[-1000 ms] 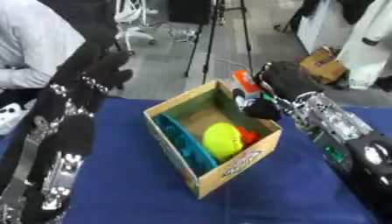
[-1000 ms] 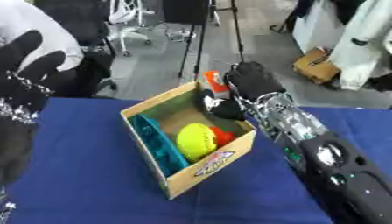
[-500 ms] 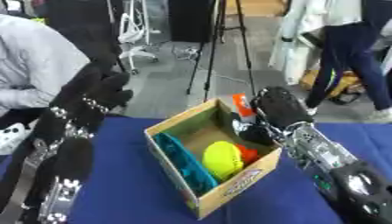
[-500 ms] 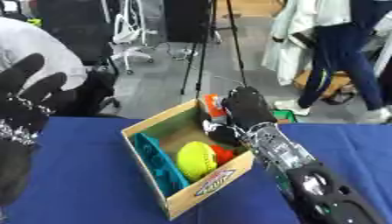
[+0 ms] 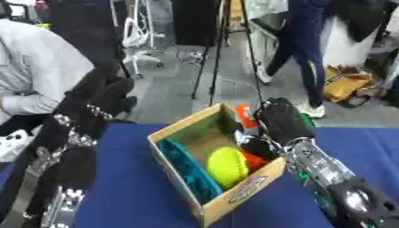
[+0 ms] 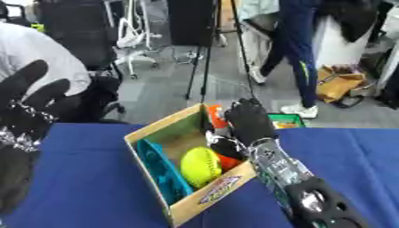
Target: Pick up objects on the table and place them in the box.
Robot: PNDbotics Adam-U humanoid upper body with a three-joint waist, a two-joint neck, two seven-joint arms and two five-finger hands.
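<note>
Left hand (image 6: 27,100) raised, fingers spread; right hand (image 5: 282,121) curled.

No wording can be read anywhere in either view. One printed mark is a red, white and blue label on the outer front wall of the cardboard box (image 5: 251,187) standing on the blue tabletop (image 5: 132,178); its lettering is too blurred to make out.
</note>
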